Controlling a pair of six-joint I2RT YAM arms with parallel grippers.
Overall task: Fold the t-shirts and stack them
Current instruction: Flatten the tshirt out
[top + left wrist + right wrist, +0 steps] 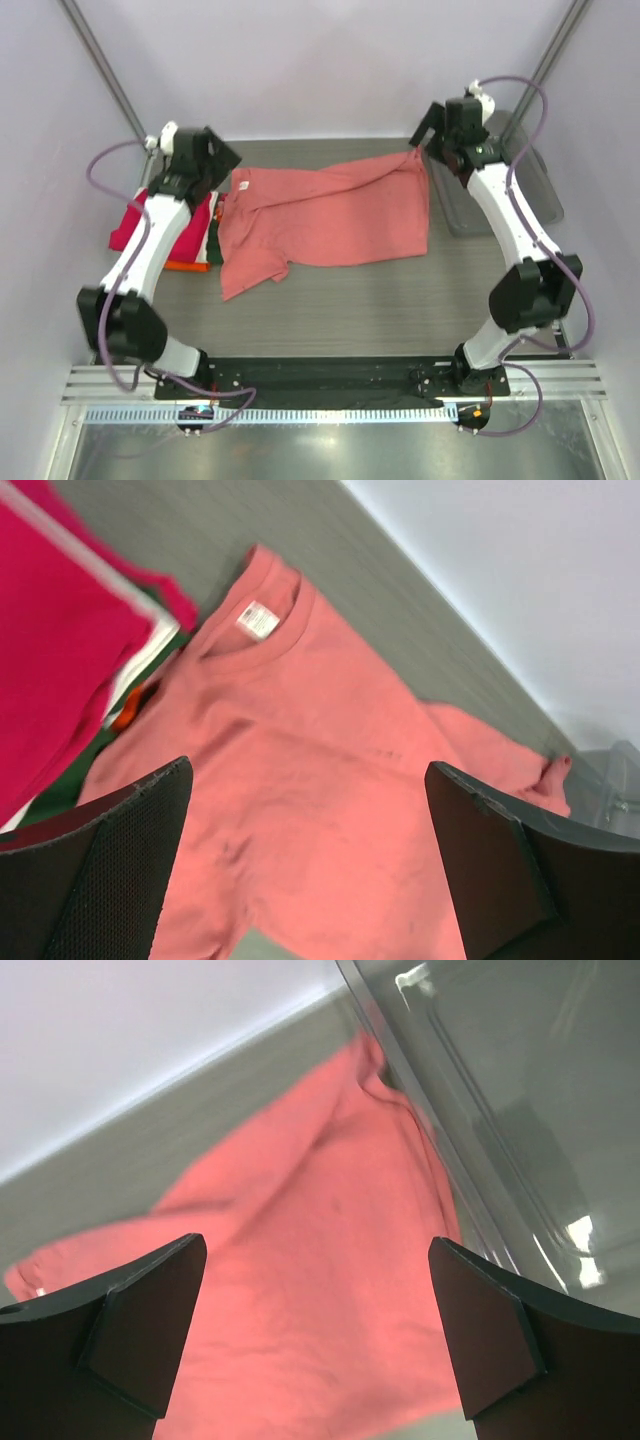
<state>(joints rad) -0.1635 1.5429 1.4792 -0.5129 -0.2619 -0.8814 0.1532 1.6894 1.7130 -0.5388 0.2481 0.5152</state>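
- The left gripper [308, 770] is seen with its jaws spread wide and nothing held. The pink shirt [330, 215] lies flat beneath it, the collar and white label [258, 620] just ahead of the fingertips.
- The right gripper [316, 1243] is likewise wide open and empty. The hem end of the shirt lies below it, and the clear bin [520, 1110] is close on its outer side, with a shirt corner against the bin wall.
- The folded shirts [50, 630] are stacked just outside the left gripper: magenta on top, orange and dark green edges showing under it.
- The shirt is judged to be already folded in half lengthwise.
- For a clean fold, both ends should be pinched at matching points on one long edge. That edge should be carried across level and kept taut so that no crease is trapped. The corner at the bin should be drawn clear first.
- The cloth is soft, matte cotton, limp and lightly rumpled, with a ribbed collar. The table [380, 300] is grey and finely grained. The bin is hard and glossy.
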